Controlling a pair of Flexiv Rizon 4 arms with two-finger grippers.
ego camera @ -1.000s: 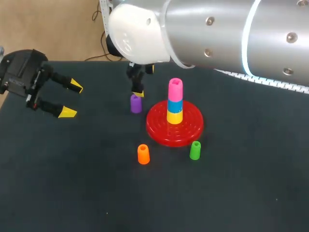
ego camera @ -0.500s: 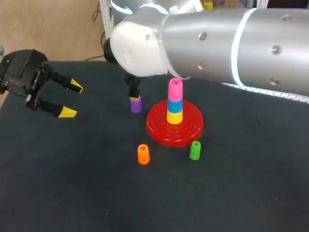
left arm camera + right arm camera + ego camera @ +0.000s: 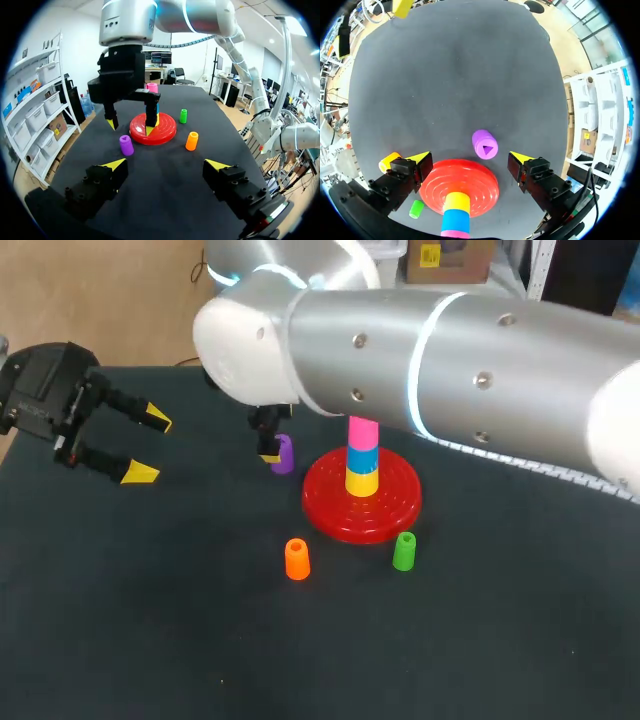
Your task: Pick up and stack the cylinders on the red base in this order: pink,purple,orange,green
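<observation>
— Where is my purple cylinder (image 3: pixel 283 453)?
— Upright on the counter (image 3: pixel 150 620), just beside the red base (image 3: pixel 395 502). Your right tool (image 3: pixel 469 157) hangs over it with its fingers spread wide; the cylinder sits ahead of the gap, and neither yellow tip touches it.
— And the stack?
— You have yellow, blue and pink (image 3: pixel 363 428) on the base, with pink on top. The orange cylinder (image 3: pixel 297 559) and the green one (image 3: pixel 404 551) stand on the counter near the base, apart from each other.
— My left tool (image 3: pixel 150 447)?
— Open too, holding nothing, well apart from the cylinders at your left edge of the counter.
</observation>
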